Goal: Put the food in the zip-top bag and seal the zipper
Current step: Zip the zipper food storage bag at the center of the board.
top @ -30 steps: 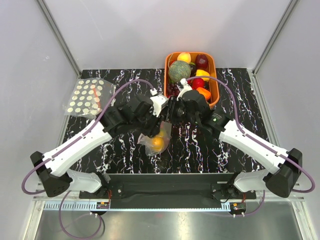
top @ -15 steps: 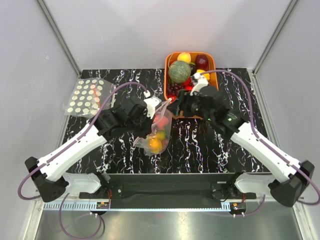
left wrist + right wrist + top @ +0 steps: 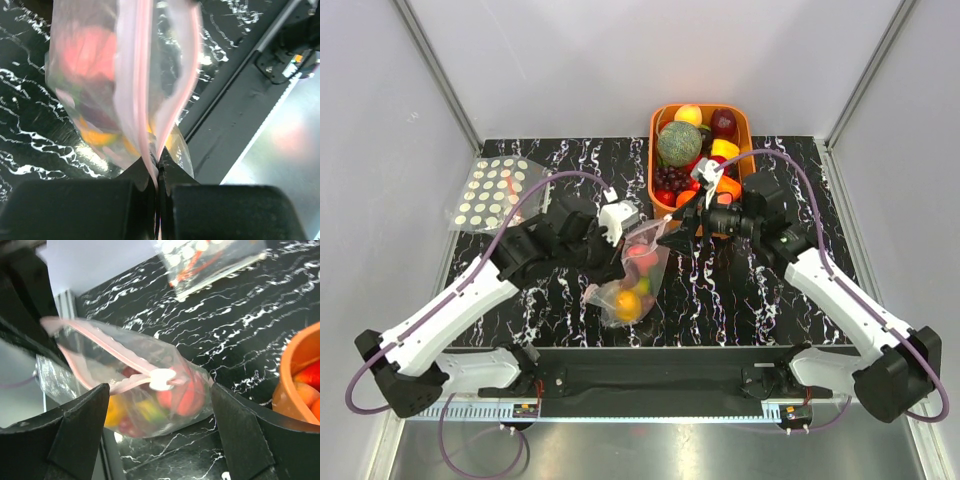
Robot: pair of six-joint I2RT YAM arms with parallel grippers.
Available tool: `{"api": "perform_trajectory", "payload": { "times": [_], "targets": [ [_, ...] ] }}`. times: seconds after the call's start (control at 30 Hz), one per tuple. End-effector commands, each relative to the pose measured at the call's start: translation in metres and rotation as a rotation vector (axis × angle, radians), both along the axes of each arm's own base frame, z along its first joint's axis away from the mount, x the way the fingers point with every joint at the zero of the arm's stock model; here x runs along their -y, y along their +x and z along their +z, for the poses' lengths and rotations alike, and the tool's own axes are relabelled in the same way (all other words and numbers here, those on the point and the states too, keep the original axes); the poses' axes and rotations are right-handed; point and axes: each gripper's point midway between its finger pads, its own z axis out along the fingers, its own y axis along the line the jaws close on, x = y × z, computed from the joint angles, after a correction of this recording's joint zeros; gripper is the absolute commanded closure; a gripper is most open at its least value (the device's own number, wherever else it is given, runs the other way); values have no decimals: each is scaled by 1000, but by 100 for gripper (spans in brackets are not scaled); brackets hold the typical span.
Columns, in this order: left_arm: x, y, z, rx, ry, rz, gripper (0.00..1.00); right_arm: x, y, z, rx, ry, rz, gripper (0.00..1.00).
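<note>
We log the left gripper (image 3: 159, 175) newly clamped on the zipper (image 3: 142, 75) end and the right gripper (image 3: 159, 425) just parted off the zip-top bag (image 3: 632, 270). Sealing likely next.

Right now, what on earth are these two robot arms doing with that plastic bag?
They are bagging food. The left claw is clamped shut on one end of the pink zipper of the zip-top bag, which holds red, orange and yellow pieces. The right claw stands open, a finger on either side of the bag, gripping nothing. Near the left claw the bag's two pink edges stand apart, so sealing is not finished. More food sits in the orange basket behind.
</note>
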Motion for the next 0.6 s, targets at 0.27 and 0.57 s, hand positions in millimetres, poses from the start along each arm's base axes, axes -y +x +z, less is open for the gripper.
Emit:
{"api": "perform_trajectory", "payload": {
  "times": [0.27,0.57],
  "targets": [
    [-2,-11,7,20,-101,-42,100,-3,-11,-2,198,48,202,8],
    [-34,11,-4,-32,-121,147,100,-2,-15,-11,220,63,259,6]
  ]
}}
